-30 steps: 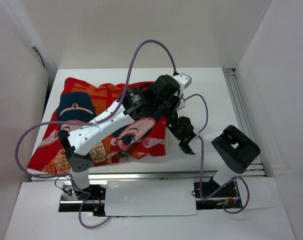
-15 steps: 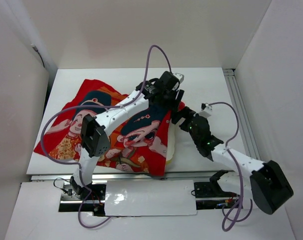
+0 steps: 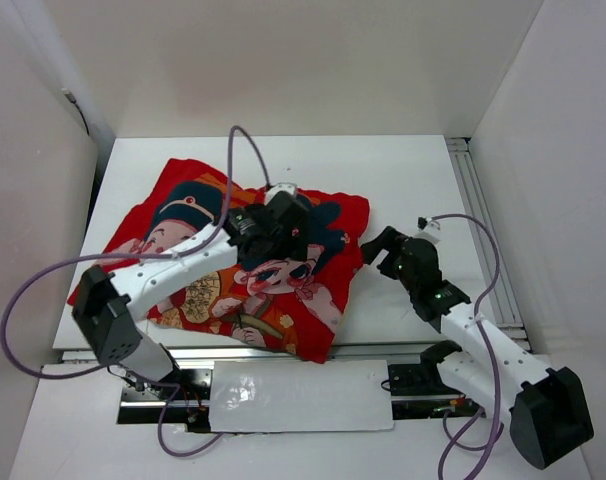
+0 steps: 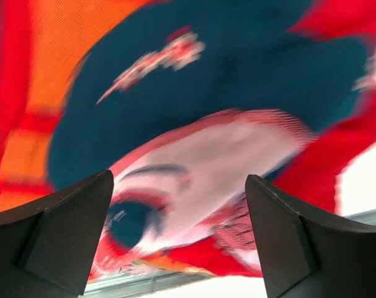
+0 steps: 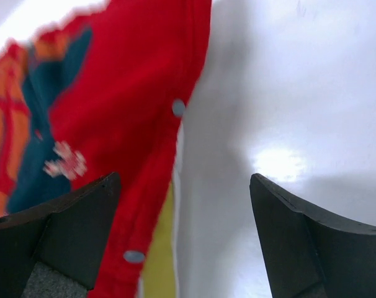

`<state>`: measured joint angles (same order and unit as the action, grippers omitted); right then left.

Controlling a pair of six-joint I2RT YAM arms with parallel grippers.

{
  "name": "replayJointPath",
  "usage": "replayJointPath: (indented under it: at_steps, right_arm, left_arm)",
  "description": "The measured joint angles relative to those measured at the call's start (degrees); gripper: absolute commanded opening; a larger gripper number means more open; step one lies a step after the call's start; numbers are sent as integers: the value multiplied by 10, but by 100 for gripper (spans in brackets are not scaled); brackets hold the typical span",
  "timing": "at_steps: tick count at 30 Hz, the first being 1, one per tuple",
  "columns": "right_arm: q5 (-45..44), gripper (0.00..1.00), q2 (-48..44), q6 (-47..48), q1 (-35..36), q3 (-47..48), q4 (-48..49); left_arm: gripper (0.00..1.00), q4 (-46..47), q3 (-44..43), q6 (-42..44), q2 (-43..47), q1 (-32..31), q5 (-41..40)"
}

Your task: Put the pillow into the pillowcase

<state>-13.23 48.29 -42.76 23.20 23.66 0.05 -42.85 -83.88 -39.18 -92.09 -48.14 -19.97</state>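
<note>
The red pillowcase (image 3: pixel 183 260) with its two cartoon figures lies spread on the left and middle of the white table (image 3: pixel 413 170). The pillow is almost wholly hidden inside it. Only its yellow piping (image 5: pixel 156 264) and a thin white edge show at the case's snap-buttoned side in the right wrist view. My left gripper (image 3: pixel 283 238) hovers open over the right figure's face (image 4: pixel 194 155), its jaws (image 4: pixel 179 180) wide apart with nothing between them. My right gripper (image 3: pixel 375 250) stands open by the case's right edge (image 5: pixel 144 124), its jaws (image 5: pixel 185 179) straddling that edge and bare table.
White walls close in the table on the left, back and right. An aluminium rail (image 3: pixel 478 230) runs along the right side and another along the near edge (image 3: pixel 423 345). Purple cables (image 3: pixel 243 150) loop above both arms.
Both grippers have opened and let go of the pillowcase. The left one drew back from the case's far right corner to its middle. The right one pulled off to the right. The case settled flatter.
</note>
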Motion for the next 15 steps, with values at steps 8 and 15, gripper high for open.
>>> replayJointPath:
  at_steps: [8, 15]
  right_arm:
    - [106, 90, 21, 48, 0, -39, 15]
    - [126, 90, 57, 73, 0, -31, 36]
  left_arm:
    - [100, -5, 192, -112, 62, 47, -22]
    - [100, 38, 189, -130, -16, 101, -3]
